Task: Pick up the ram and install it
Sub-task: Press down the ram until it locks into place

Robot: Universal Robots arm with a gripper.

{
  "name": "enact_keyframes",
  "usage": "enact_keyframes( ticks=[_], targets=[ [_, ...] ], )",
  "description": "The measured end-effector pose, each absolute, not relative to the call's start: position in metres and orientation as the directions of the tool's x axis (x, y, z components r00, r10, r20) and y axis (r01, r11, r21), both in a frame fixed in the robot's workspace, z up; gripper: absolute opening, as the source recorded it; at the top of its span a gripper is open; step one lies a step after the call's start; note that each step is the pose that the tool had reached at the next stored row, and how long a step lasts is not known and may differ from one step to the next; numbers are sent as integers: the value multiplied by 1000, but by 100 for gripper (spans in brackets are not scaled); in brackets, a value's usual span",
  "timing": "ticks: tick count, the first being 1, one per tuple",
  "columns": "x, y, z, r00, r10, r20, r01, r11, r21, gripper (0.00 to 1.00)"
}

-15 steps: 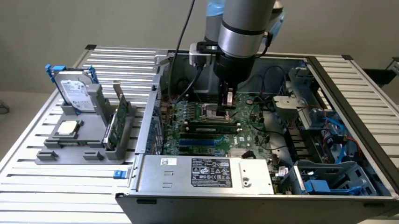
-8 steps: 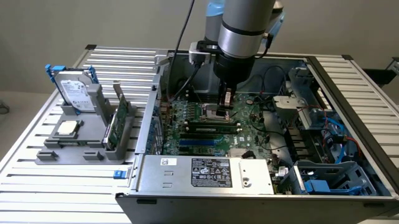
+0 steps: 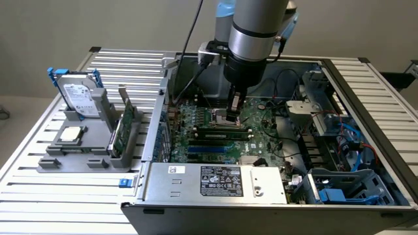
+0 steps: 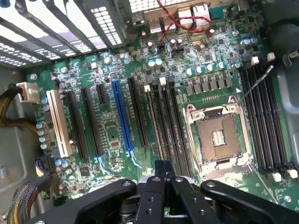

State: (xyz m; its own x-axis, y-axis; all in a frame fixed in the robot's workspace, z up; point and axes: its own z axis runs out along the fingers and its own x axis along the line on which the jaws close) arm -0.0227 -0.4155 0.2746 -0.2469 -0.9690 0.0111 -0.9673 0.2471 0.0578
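Your gripper (image 3: 233, 113) sits low inside the open computer case (image 3: 216, 188), directly over the motherboard (image 3: 261, 139), with its jaws clenched together. In the exterior view the fingertips show behind the ram (image 3: 219, 130), a long narrow stick lying in the memory slots just beside the CPU socket (image 3: 219, 116), on the side toward the power supply (image 3: 219, 181). How far the tips stand above the board, you cannot tell from that angle.

The wrist view gives you what the exterior view hides: the closed fingers (image 4: 162, 175) meet over the bank of dark memory slots (image 4: 168, 123) next to the open CPU socket (image 4: 219, 137), and a second bank of slots (image 4: 264, 121) lies on the socket's far side. It also shows the blue expansion slot (image 4: 121, 116) and the white one (image 4: 58, 123), farther from the socket.

The exterior view alone shows what lies beyond the case. On the slatted desk (image 3: 39, 196), well apart from the socket, a grey holder (image 3: 85, 156) carries a hard drive (image 3: 80, 98) with blue rails, a green expansion card (image 3: 124, 125) standing upright, and a CPU chip (image 3: 70, 134) lying flat.
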Motion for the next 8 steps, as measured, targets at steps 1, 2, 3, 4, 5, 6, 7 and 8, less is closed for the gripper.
enact_keyframes(
  ticks=[1, 2, 3, 4, 5, 6, 7, 8],
  targets=[
    [-23, -415, 275, -261, -965, 11, -963, 262, 58, 11],
    [-23, -415, 275, -276, -961, 11, -959, 276, 58, 11],
    [-23, -415, 275, -291, -957, 11, -955, 291, 58, 11],
    [-23, -415, 275, -306, -952, 11, -950, 306, 58, 11],
    [-23, -415, 274, -320, -947, 11, -946, 320, 58, 11],
    [-23, -415, 274, -336, -942, 11, -940, 336, 58, 11],
    [-23, -415, 274, -350, -937, 11, -935, 350, 58, 11],
    [-23, -415, 274, -364, -931, 11, -929, 364, 58, 11]
  ],
)
